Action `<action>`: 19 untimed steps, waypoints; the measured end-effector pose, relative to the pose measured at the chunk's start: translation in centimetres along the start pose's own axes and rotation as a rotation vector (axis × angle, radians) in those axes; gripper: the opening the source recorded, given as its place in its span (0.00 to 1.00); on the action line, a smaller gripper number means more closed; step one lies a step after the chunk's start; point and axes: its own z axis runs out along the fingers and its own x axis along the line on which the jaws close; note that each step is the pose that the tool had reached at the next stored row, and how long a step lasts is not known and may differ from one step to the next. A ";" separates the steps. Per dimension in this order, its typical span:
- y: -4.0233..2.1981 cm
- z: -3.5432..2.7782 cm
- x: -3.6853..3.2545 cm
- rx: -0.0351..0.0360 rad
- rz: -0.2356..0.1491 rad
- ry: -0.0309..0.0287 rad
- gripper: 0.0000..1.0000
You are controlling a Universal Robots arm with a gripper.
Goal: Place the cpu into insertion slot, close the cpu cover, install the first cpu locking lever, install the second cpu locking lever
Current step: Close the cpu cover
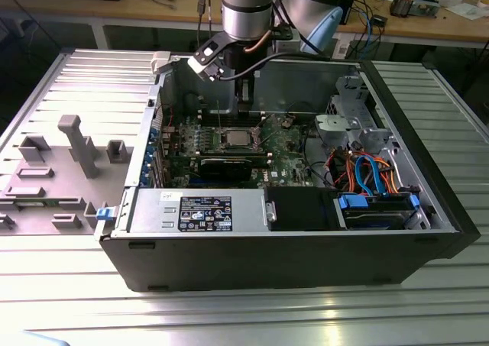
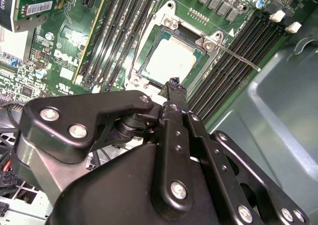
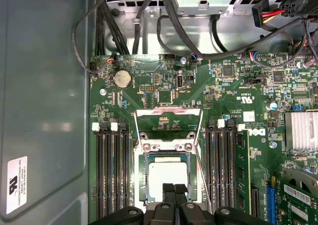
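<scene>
The cpu (image 3: 168, 176) lies flat in the socket on the green motherboard, silver top up; I also see the cpu (image 2: 169, 61) in the second wrist view and the cpu (image 1: 234, 138) in the exterior view. The cpu cover (image 3: 169, 111) is swung open behind the socket, the board showing through its window. A thin locking lever (image 3: 201, 178) stands free beside the socket, and the same lever (image 2: 241, 60) juts over the memory slots. My gripper (image 3: 174, 189) hovers just above the cpu's edge, shut and holding nothing; the gripper (image 2: 174, 82) (image 1: 244, 98) hangs inside the case.
The open computer case (image 1: 137, 247) lies on a slatted metal table. A power supply (image 1: 199, 208), blue drive bay (image 1: 378, 208) and loose cables (image 1: 359, 166) line one side. Memory slots (image 3: 112, 175) flank the socket. Grey fixtures (image 1: 76, 143) stand at the exterior view's left.
</scene>
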 end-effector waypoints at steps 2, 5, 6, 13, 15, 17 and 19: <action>0.00 -0.10 -0.01 0.0001 0.000 -0.0002 0.11; 0.01 -0.39 -0.01 0.0001 0.000 -0.0001 0.11; 0.01 -0.49 -0.01 0.0001 0.000 -0.0002 0.11; 0.06 -0.65 -0.01 0.0001 0.000 -0.0001 0.11; 0.12 -0.65 -0.01 0.0002 0.000 -0.0003 0.11; 0.32 -0.64 -0.01 0.0002 0.000 -0.0003 0.11; 0.57 -0.63 0.00 0.0001 0.000 -0.0002 0.11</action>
